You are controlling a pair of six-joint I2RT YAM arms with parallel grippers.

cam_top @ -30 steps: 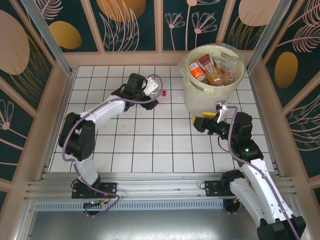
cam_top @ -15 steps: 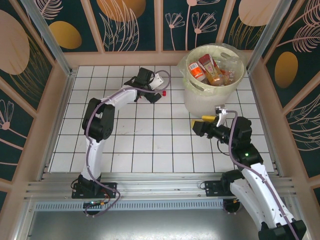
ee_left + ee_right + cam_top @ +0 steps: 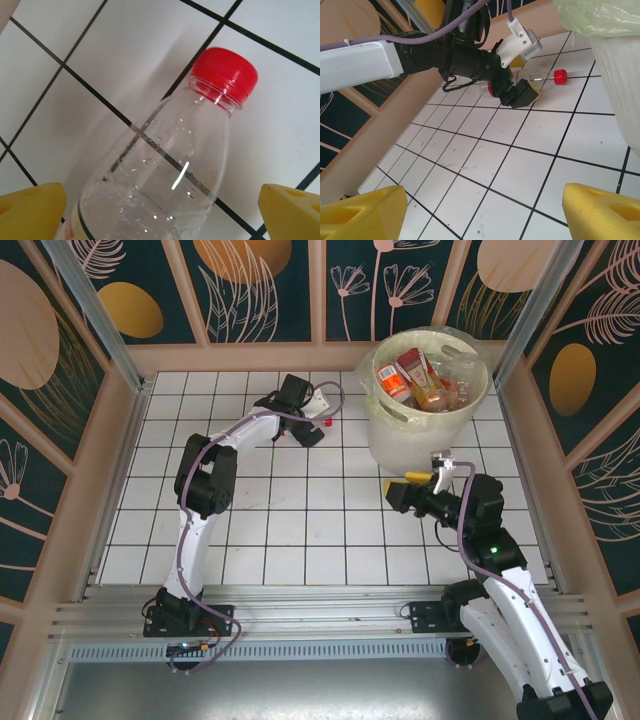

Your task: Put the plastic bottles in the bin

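- While the left claw [image 3: 160,216] stands spread wide, a clear bottle [image 3: 160,170] lies on its side between the yellow pads [image 3: 31,210]; nothing is pinched.
- Right-hand pad is clear of the bottle; the left-hand one is just beside it, and contact cannot be told.
- Red cap [image 3: 223,75] is screwed on, and the bottle looks empty with a label edge low on its body.
- From the top view, that bottle [image 3: 328,425] rests on the white tiled table [image 3: 290,530], left of the bin [image 3: 400,445] and near it, cap end toward the bin.
- Left claw [image 3: 312,423] sits over the bottle's body.
- Bin is pale yellow, round, with a clear liner [image 3: 470,340] folded over the rim, and stands at the table's far right corner.
- Orange bottles [image 3: 425,378] with red labels lie inside the bin, with some clear ones beside them.
- Right claw [image 3: 398,490] hovers just in front of the bin, close to its wall, not touching.
- From the right wrist view, the right claw [image 3: 482,212] is spread apart, with bare tiles between its yellow pads [image 3: 362,212].
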